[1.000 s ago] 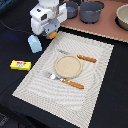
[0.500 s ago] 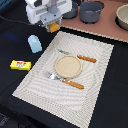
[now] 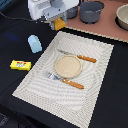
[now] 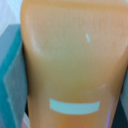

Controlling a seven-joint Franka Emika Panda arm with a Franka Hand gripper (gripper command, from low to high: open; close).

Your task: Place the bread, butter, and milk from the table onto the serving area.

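My gripper (image 3: 58, 20) hangs over the far corner of the serving area (image 3: 95, 85), the beige striped placemat, and is shut on the bread (image 3: 60, 25), of which only an orange end shows below the fingers. In the wrist view the golden-orange loaf (image 4: 72, 55) fills the picture, with a teal-grey finger (image 4: 12, 65) against its side. The pale-blue milk (image 3: 34, 43) stands on the black table just off the mat, at the exterior view's left. The yellow butter (image 3: 20, 64) lies flat nearer the front left.
A round tan plate (image 3: 68, 65) sits mid-mat between an orange-handled knife (image 3: 80, 58) and fork (image 3: 67, 81). A pinkish-brown board (image 3: 107, 27) at the back holds two grey pots (image 3: 91, 10) and a bowl (image 3: 123, 16).
The gripper has risen with the bread, towards the top of the exterior view. Milk, butter and the place setting have not moved.
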